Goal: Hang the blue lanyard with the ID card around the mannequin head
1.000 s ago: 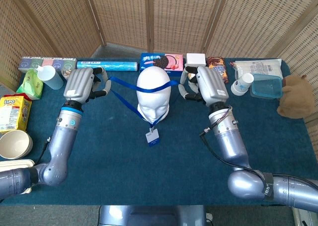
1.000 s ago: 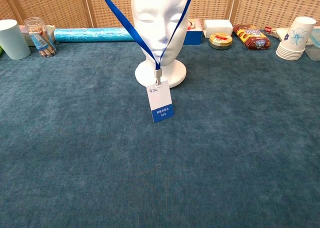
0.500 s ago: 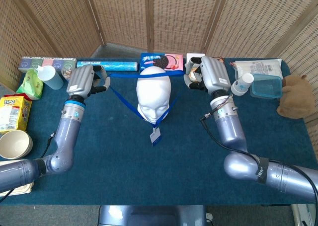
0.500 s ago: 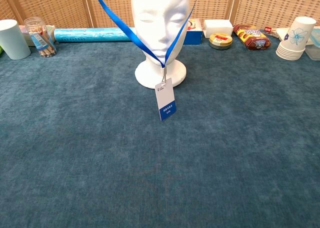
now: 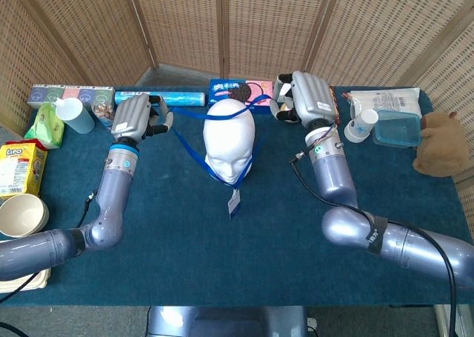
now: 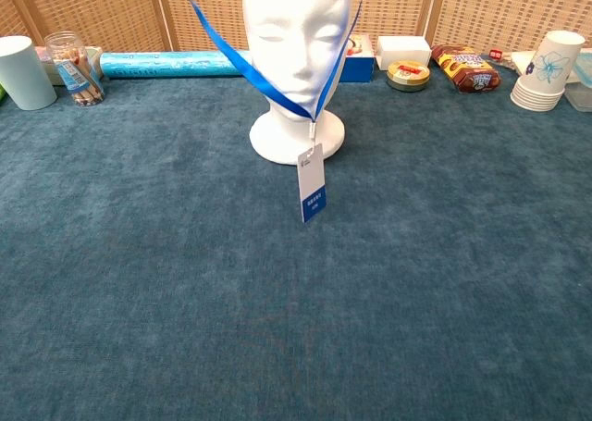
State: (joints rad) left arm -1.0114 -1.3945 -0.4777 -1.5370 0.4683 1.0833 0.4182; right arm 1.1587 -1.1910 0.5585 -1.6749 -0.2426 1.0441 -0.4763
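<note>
My left hand (image 5: 135, 117) and right hand (image 5: 305, 98) each pinch the blue lanyard (image 5: 191, 152), looped over the mannequin head (image 5: 229, 138); the ID card (image 6: 312, 182) hangs at its base. A clear jar (image 6: 72, 67) holds sticks.

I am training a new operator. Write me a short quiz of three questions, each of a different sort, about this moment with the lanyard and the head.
1. True or false: the ID card lies flat on the table.
2. Which hands hold the blue lanyard? A) left only B) right only C) both
3. Fill in: in the chest view, the stack of paper cups stands at the far ____ of the table.

Key
1. False: it hangs in front of the base of the mannequin head.
2. C: the left hand and the right hand each hold a side.
3. right
</note>
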